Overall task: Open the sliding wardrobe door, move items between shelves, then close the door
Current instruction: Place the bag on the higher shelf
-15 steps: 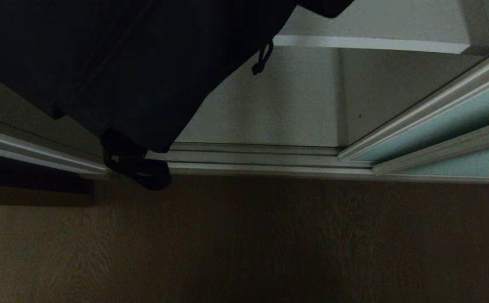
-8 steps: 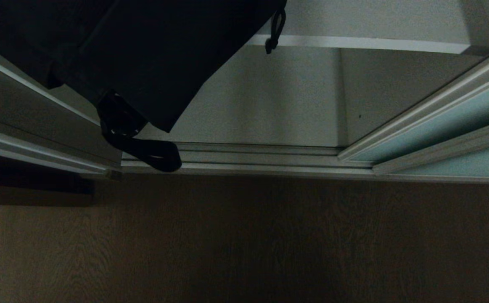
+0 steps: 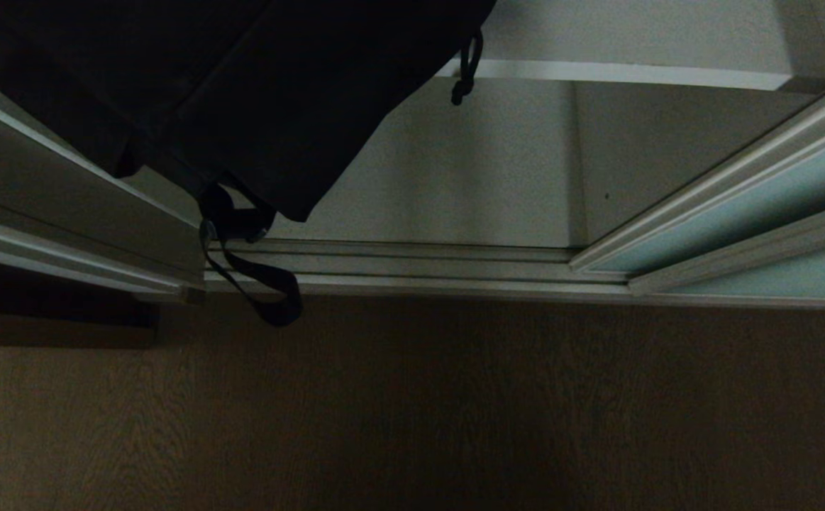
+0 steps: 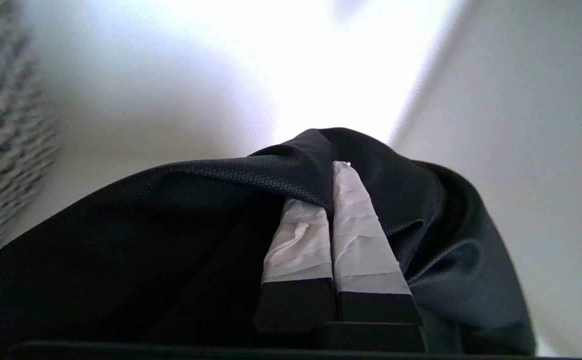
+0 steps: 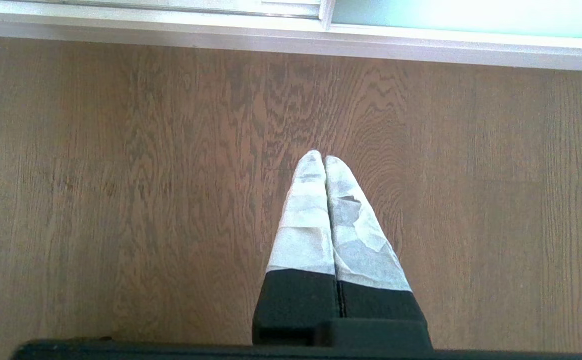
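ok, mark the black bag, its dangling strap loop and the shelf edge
black bag (image 3: 256,92): head view, main fabric body.
strap loop (image 3: 281,312): head view, lowest bend.
shelf (image 3: 632,73): head view, pale front edge.

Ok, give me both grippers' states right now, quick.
Left gripper: shut on the black bag.
Right gripper: shut, empty, over the wooden floor.
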